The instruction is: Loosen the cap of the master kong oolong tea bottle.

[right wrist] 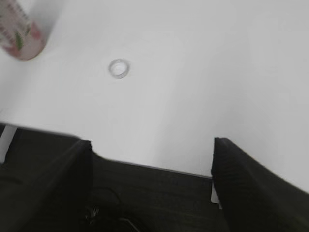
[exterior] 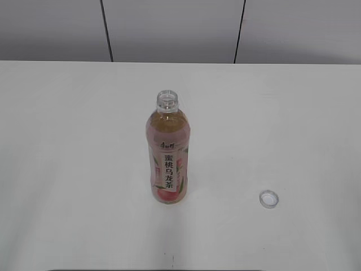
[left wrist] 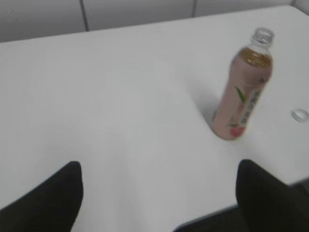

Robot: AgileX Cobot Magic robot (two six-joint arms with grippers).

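Note:
The master kong oolong tea bottle [exterior: 168, 153] stands upright in the middle of the white table, its clear threaded neck bare. It also shows in the left wrist view [left wrist: 243, 87] and at the top left corner of the right wrist view [right wrist: 19, 34]. The white cap [exterior: 269, 199] lies on the table to the bottle's right, open side up; it also shows in the left wrist view [left wrist: 300, 115] and the right wrist view [right wrist: 119, 68]. My left gripper [left wrist: 159, 188] is open and empty, well short of the bottle. My right gripper [right wrist: 150, 166] is open and empty over the table's front edge. Neither gripper shows in the exterior view.
The white table [exterior: 67, 141] ends at a grey panelled wall [exterior: 169, 28] at the back. Its front edge [right wrist: 145, 166] runs under my right gripper, with dark floor and cables below.

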